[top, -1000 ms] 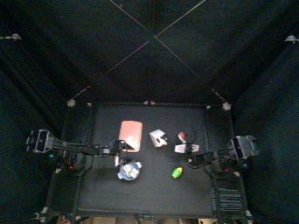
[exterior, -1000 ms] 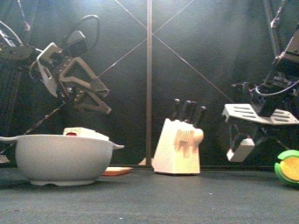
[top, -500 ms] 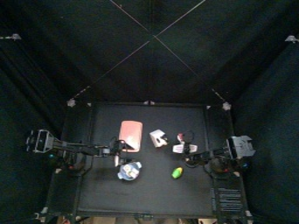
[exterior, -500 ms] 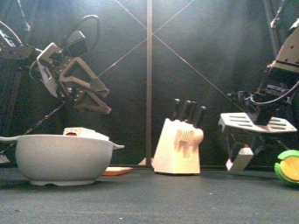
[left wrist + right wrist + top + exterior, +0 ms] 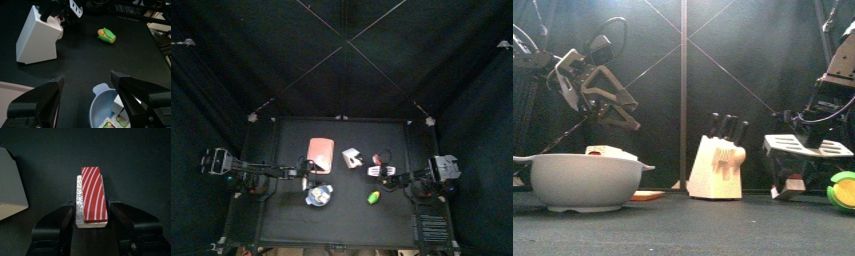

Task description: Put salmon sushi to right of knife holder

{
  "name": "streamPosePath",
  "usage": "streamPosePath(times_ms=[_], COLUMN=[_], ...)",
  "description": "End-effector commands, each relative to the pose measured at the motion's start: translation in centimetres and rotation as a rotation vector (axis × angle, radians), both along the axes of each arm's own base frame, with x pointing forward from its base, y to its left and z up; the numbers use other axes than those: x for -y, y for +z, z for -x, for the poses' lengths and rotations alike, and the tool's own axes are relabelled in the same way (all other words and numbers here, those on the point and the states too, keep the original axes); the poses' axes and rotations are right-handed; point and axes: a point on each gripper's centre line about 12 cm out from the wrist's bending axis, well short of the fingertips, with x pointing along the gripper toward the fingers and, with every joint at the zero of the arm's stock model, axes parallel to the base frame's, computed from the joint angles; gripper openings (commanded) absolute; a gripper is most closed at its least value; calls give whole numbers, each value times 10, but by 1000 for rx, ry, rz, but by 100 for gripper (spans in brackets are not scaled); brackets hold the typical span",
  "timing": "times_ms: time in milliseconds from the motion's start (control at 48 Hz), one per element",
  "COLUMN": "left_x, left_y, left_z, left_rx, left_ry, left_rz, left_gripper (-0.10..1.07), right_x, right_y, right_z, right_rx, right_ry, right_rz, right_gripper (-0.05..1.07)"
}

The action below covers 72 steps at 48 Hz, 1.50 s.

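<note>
The salmon sushi (image 5: 91, 195), red-orange with white stripes on a white base, lies flat on the black table. My right gripper (image 5: 91, 206) is open, one jaw on each side of the sushi's near end. In the top view the sushi (image 5: 380, 157) sits just right of the pale knife holder (image 5: 350, 155). From the front, the right gripper (image 5: 802, 172) hangs low at the table, right of the knife holder (image 5: 718, 165). My left gripper (image 5: 87, 77) is open and empty, hovering above the bowl.
A grey bowl (image 5: 587, 180) stands front left, also seen from above as the bowl (image 5: 318, 195). A small green object (image 5: 843, 190) lies front right. A pink rectangle (image 5: 319, 153) lies left of the knife holder.
My right gripper has come down to the table with the sushi and its jaws have spread wider. The left arm has not moved.
</note>
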Motion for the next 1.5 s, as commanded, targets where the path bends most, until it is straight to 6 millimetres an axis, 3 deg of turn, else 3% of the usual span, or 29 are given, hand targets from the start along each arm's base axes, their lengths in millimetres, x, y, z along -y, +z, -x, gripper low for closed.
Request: streamPosePath(times_ms=[0, 542, 917, 1479], left_x=[-1, -1, -1, -1], left_y=[4, 4, 4, 4], left_z=[-2, -2, -2, -2], left_rx=[18, 18, 17, 15], left_ry=[3, 4, 4, 4], left_rz=[0, 0, 0, -1], left_gripper=[104, 104, 104, 104], right_x=[1, 1, 2, 2], right_y=[5, 8, 8, 7], right_z=[-5, -8, -8, -7], right_rx=[26, 31, 29, 23], right_ry=[-5, -5, -7, 4], right_rz=[-1, 4, 5, 5], right_gripper=[81, 82, 98, 98])
